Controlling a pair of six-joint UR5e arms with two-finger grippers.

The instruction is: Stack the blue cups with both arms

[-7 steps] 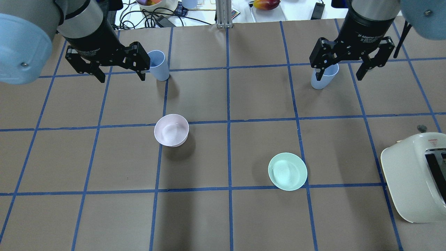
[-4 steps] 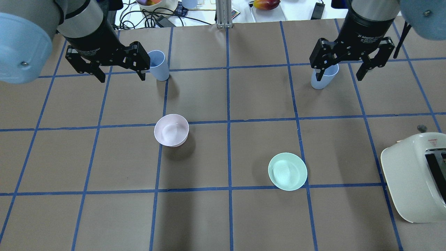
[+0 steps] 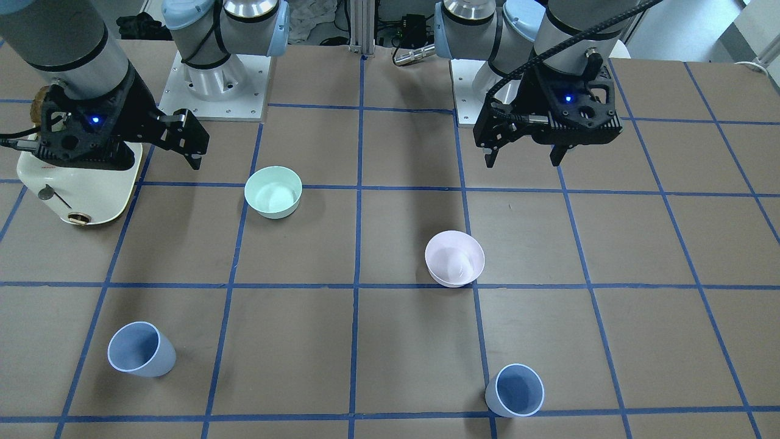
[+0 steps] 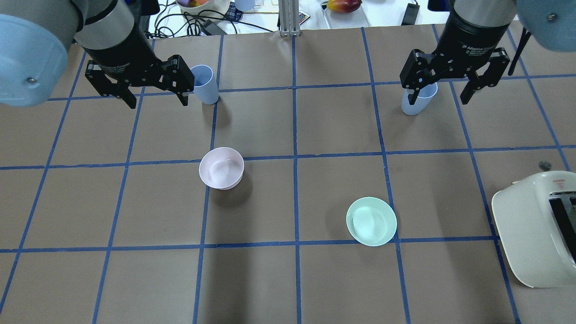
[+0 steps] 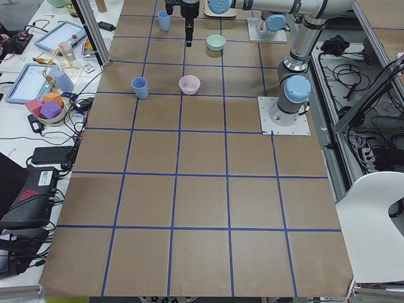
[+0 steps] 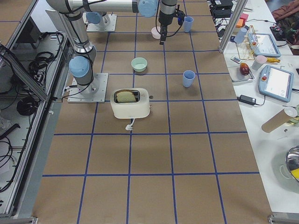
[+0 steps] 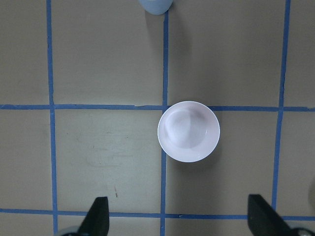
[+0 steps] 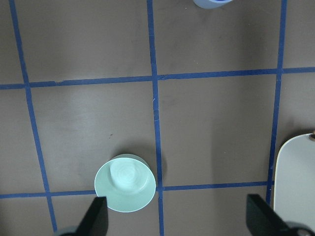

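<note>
1. Since a second ago, hardly anything is shifting: the left gripper (image 4: 158, 103) and right gripper (image 4: 437, 100) are hanging where they were.
2. The left gripper's fingers are spreading wide, gripping nothing, high over the pink bowl (image 4: 221, 168).
3. The right gripper's fingers are gaping equally, empty, high near the mint-green bowl (image 4: 371, 221).
4. The left blue cup (image 4: 204, 85) and right blue cup (image 4: 416, 104) are standing upright at the table's far side, well apart.
</note>
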